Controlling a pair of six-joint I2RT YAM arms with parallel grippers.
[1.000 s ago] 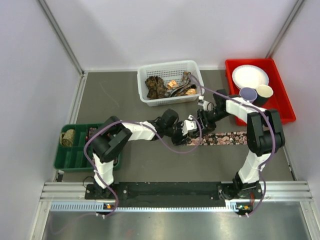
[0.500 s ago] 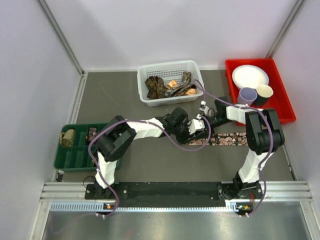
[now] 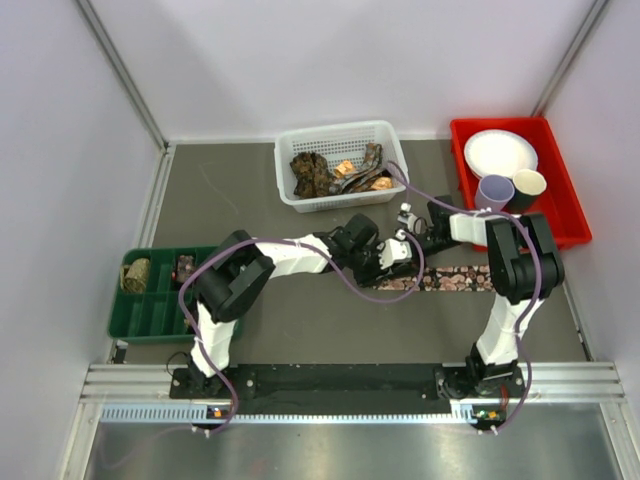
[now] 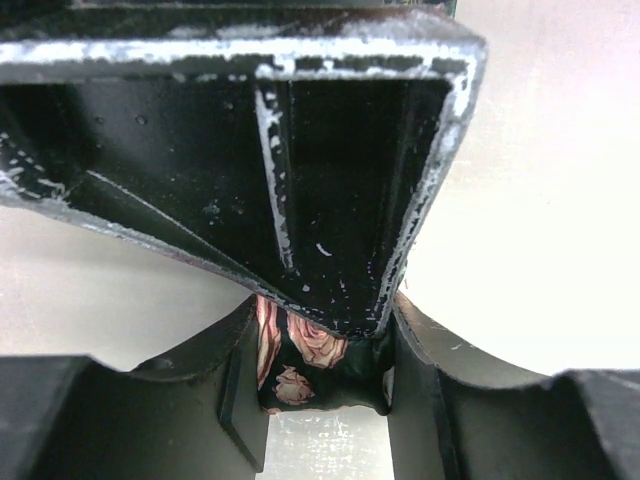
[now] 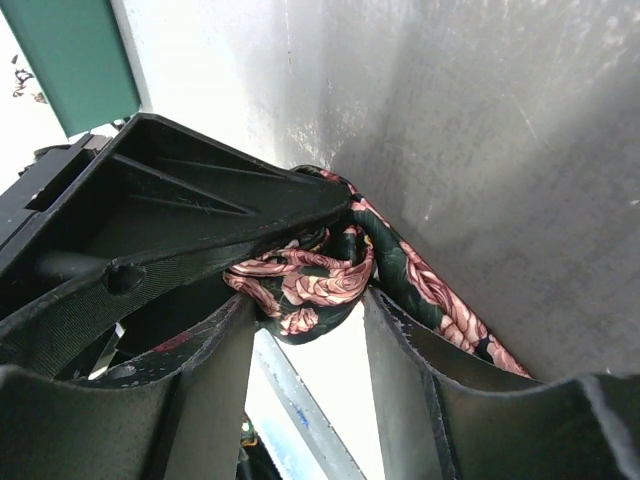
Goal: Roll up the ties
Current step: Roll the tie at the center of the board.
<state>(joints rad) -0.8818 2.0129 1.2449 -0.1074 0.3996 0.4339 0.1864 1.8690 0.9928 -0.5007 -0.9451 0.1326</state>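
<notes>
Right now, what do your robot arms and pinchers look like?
The left arm and right arm are chunky black-and-white tubes with rounded black joints. A purple cable loops along each. The fingers are black plastic, scuffed whitish at the edges.

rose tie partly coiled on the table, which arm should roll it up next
Probably left: its fingers clamp the coil and the flat tail runs away rightward, toward the right arm.
</notes>
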